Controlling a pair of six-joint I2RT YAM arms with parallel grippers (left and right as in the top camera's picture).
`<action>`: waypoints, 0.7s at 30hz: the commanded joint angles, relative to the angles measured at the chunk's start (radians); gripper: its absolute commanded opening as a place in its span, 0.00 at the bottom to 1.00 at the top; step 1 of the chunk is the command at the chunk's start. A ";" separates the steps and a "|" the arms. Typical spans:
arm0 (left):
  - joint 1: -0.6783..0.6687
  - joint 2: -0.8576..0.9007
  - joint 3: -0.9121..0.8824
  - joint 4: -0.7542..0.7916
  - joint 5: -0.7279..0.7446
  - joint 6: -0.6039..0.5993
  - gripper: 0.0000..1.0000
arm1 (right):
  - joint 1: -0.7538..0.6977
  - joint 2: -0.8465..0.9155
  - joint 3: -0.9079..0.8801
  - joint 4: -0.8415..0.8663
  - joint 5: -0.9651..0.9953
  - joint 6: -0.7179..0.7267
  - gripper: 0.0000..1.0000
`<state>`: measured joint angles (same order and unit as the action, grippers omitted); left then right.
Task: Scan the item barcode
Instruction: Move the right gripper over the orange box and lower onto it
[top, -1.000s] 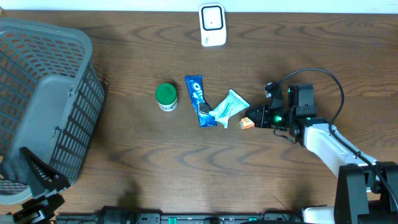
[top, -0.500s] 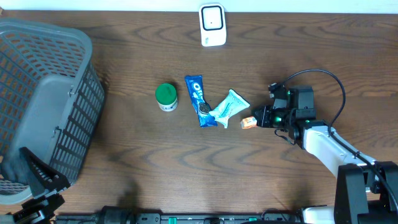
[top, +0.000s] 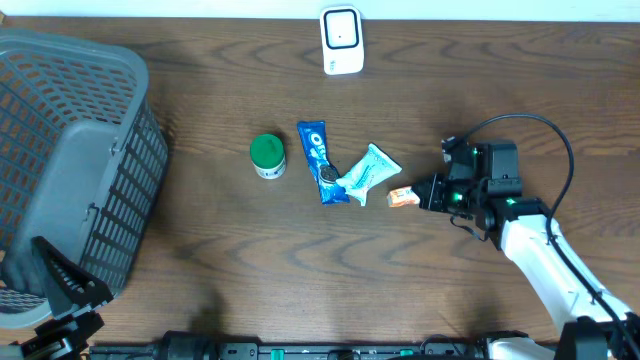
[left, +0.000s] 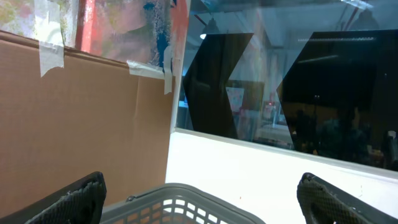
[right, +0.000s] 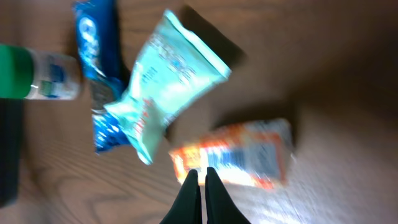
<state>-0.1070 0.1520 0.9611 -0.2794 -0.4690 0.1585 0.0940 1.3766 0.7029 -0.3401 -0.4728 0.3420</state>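
A small orange packet (top: 403, 197) with a printed label lies flat on the wooden table, right of a teal pouch (top: 368, 172). My right gripper (top: 427, 193) is shut just right of that packet. In the right wrist view its closed tips (right: 200, 172) sit at the near edge of the blurred orange packet (right: 239, 155), with nothing visibly between them. A white scanner (top: 341, 40) stands at the table's far edge. My left gripper (left: 202, 200) is open above the grey basket (left: 186, 208), its fingers (left: 68, 200) far apart.
A blue cookie pack (top: 320, 160) and a green-lidded jar (top: 267, 156) lie left of the teal pouch. A large grey mesh basket (top: 70, 150) fills the left side of the table. A black cable loops over the right arm.
My right arm has drawn back to the right, uncovering more of the orange packet. The jaws stayed shut. The left arm has not moved.
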 joint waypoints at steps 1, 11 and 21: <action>0.002 -0.013 -0.006 0.009 0.013 0.013 0.98 | 0.000 0.001 0.011 -0.059 0.077 0.012 0.01; 0.002 -0.013 -0.006 0.009 0.013 0.013 0.98 | -0.001 0.019 0.005 -0.014 0.062 0.028 0.01; 0.002 -0.013 -0.006 0.009 0.013 0.013 0.98 | 0.020 0.039 0.005 0.008 0.064 0.047 0.01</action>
<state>-0.1070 0.1520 0.9611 -0.2794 -0.4690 0.1585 0.0952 1.3975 0.7036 -0.3458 -0.4000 0.3752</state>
